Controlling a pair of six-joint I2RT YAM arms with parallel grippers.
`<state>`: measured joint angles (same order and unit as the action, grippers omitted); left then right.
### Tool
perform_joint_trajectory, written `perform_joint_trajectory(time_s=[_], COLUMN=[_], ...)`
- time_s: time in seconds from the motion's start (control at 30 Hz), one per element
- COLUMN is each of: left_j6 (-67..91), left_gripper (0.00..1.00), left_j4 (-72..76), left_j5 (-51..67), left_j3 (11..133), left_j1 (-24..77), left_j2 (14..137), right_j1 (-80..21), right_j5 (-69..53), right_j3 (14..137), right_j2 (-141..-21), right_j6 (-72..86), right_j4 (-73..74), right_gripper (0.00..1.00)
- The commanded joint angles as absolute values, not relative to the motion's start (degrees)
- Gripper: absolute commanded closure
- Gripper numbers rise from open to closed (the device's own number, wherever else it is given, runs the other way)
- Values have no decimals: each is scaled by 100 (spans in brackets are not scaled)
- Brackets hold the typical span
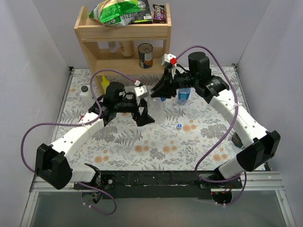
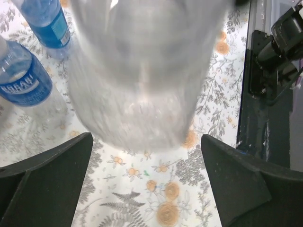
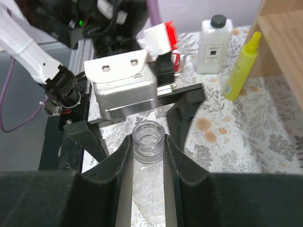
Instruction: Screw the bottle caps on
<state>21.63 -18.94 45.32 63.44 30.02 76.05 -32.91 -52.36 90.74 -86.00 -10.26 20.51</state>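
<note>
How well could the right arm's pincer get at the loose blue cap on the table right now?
Probably not yet. The right pincer looks clamped on the neck of the uncapped clear bottle, so it must let go first. The blue cap lies uncovered on the table nearby.

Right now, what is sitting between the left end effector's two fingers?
Nothing yet; the clear unlabelled bottle is just beyond the open fingers of the left end effector, best seen in the left wrist view.
</note>
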Motion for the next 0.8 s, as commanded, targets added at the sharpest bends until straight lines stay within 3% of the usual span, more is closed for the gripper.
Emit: perform_joint_trajectory(time_s=[0.0, 0.3, 0.67, 0.77], left_j6=[3443, 5035, 5309, 5186], left_gripper=[2, 2, 2, 7], left_j4=[-521, 694, 1169, 1151], left_j5=[4245, 3280, 3585, 3744], left_j3=[5503, 5869, 6302, 6284], left_j1=[2979, 3102, 3278, 3278], left_j2=[6944, 7505, 8191, 8218], right_j1=[-3129, -3129, -3138, -3138], right_j5=[-5379, -4106, -3349, -3340], right_j3=[9492, 9176, 9580, 9563], right_j2=[-8394, -8121, -8323, -8306], right_j6=[-862, -98, 703, 782], right_j4=[1873, 871, 703, 694], right_gripper=[99, 99, 99, 99])
